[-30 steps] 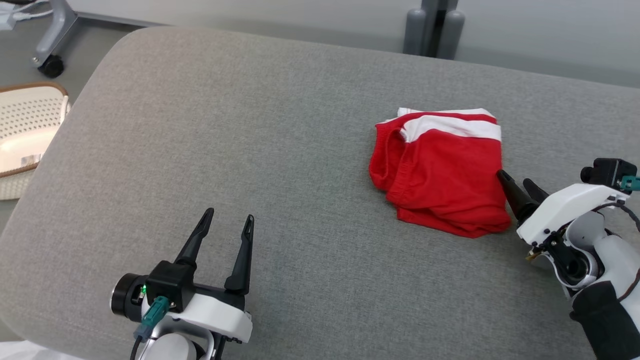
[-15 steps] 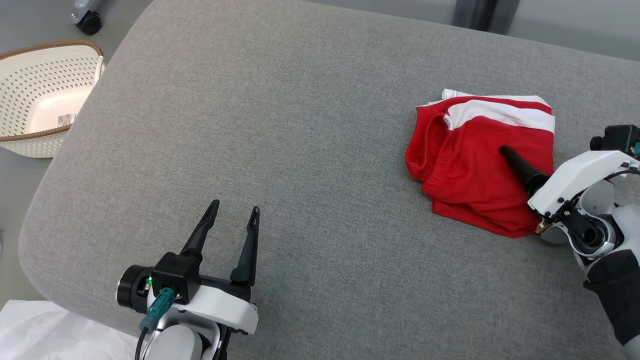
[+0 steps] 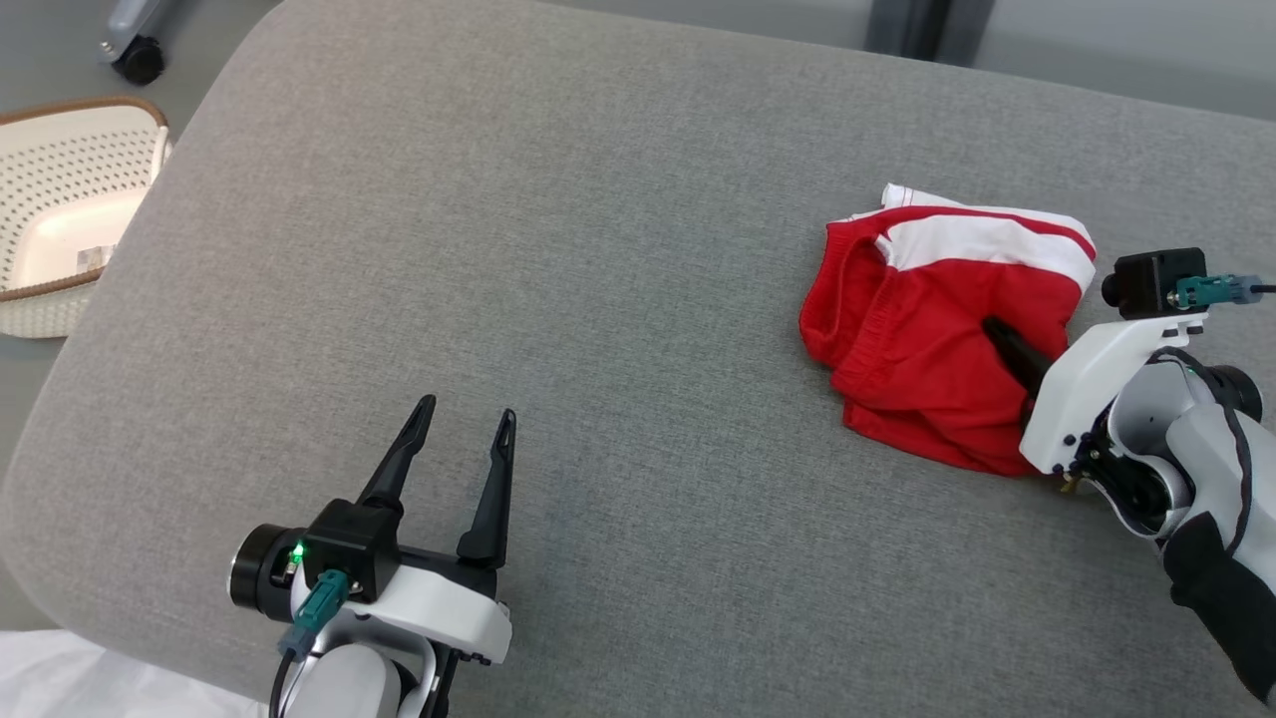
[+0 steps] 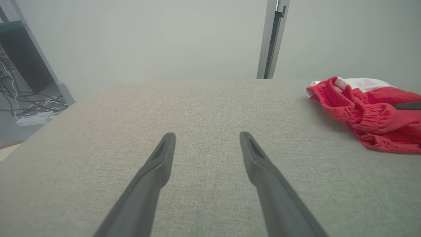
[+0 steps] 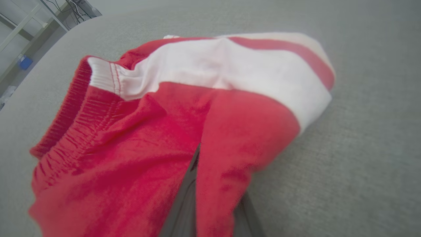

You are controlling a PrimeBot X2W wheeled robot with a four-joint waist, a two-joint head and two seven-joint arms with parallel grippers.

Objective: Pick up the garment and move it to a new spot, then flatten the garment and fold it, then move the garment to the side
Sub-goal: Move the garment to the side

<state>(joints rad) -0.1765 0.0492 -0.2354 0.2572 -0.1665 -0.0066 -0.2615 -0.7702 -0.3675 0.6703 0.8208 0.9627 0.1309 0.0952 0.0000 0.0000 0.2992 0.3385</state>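
The garment [image 3: 917, 379] is a crumpled red piece with a white band and an elastic waist, lying on the right part of the grey cushioned surface [image 3: 598, 249]. My right gripper [image 3: 994, 331] reaches onto it from the right, one dark finger lying on top, shut on a raised fold of the red cloth. In the right wrist view the fold lies between the fingers [image 5: 182, 210], hiding only the right one's tip. My left gripper [image 3: 467, 409] stands open over bare cushion at the lower left, far from the garment [image 4: 368, 108]; the left gripper [image 4: 207, 135] holds nothing.
A white perforated basket [image 3: 60, 219] stands on the floor beyond the cushion's left edge, with a caster wheel [image 3: 135, 60] behind it. A dark post [image 3: 927, 25] rises behind the far edge. White sheeting [image 3: 60, 678] lies at the bottom left.
My right gripper went from the garment's right edge onto the cloth and closed on a fold, bunching that side. The head camera shifted. The left gripper stayed open and still.
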